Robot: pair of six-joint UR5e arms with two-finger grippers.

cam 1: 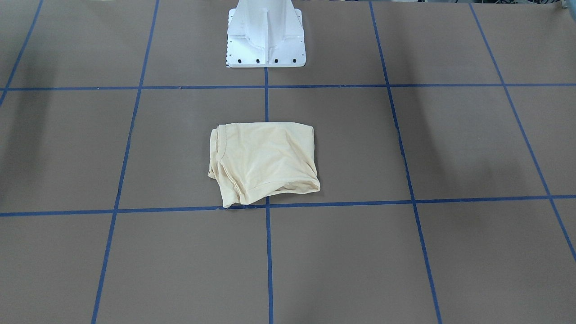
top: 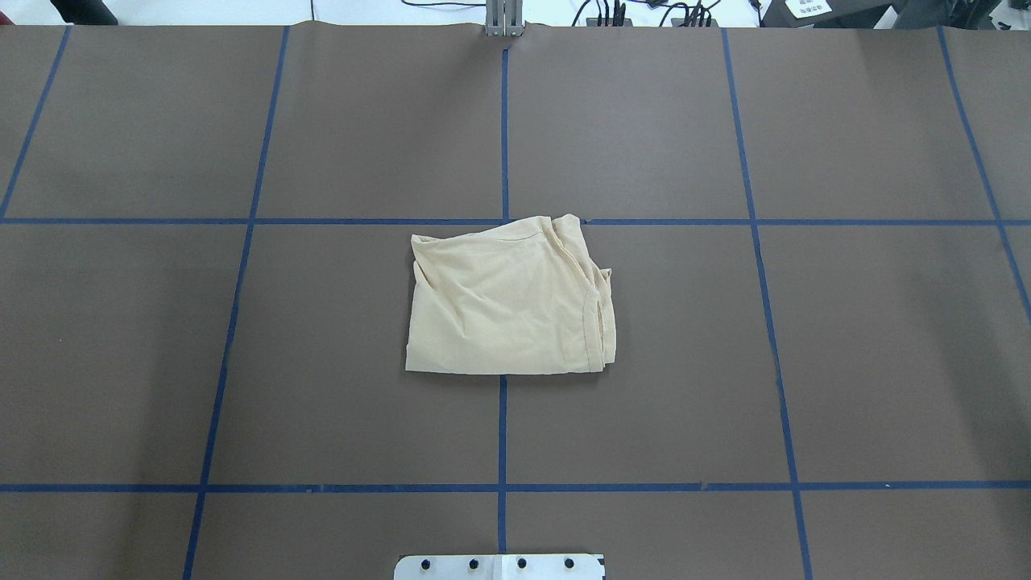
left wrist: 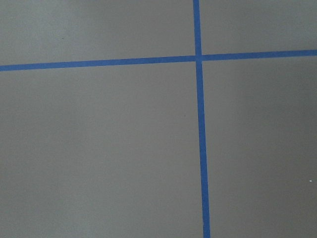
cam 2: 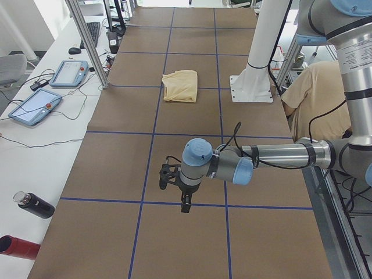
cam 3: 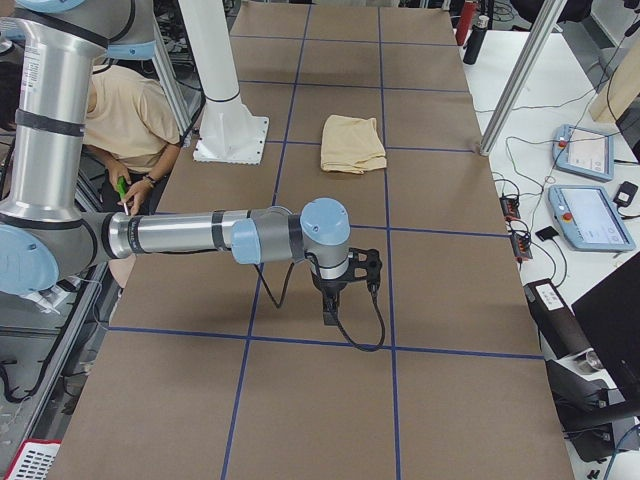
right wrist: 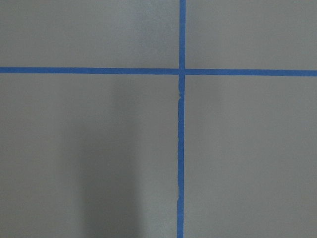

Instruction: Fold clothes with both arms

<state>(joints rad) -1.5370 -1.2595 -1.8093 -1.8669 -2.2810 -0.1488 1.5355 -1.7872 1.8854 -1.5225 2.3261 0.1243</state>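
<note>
A folded cream-yellow T-shirt (top: 507, 302) lies at the middle of a brown table (top: 322, 121) marked with blue tape lines (top: 503, 145).

We see the shirt as a rough rectangle in front of the white pedestal (cam 1: 265, 40), across the centre tape line, with a stitched hem (top: 594, 302) on the robot's right side. The left arm (cam 2: 273, 157) and right arm (cam 3: 190, 235) reach over bare table, well apart from the shirt. The left gripper (cam 2: 183, 200) and right gripper (cam 3: 330, 310) point down above the surface. They show only in the side views, so we cannot tell how far open either one is.
</note>
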